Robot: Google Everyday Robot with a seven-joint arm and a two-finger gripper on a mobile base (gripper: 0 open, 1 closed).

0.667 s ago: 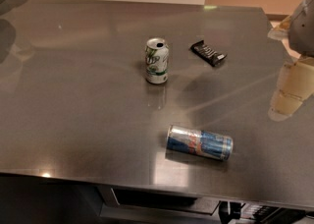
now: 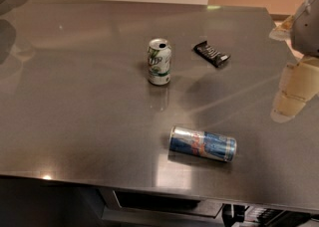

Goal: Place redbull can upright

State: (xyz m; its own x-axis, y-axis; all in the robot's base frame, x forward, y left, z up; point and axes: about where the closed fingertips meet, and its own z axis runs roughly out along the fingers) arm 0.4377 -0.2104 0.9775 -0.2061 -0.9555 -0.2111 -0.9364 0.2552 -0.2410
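Camera view: redbull can (image 2: pixel 203 144) lies on its side near the front edge of the steel table (image 2: pixel 75 101), long axis roughly left-right. It's well clear of the upright white-and-green soda can (image 2: pixel 159 61) and the black snack bar (image 2: pixel 211 53) further back. Gripper (image 2: pixel 295 89) hangs at the right edge of the table, apart from the can, carrying nothing we can see; it's released. We judge we're at the approach step. Next move calls for reaching left and down across the can's body, grasping, then tipping it onto its base.
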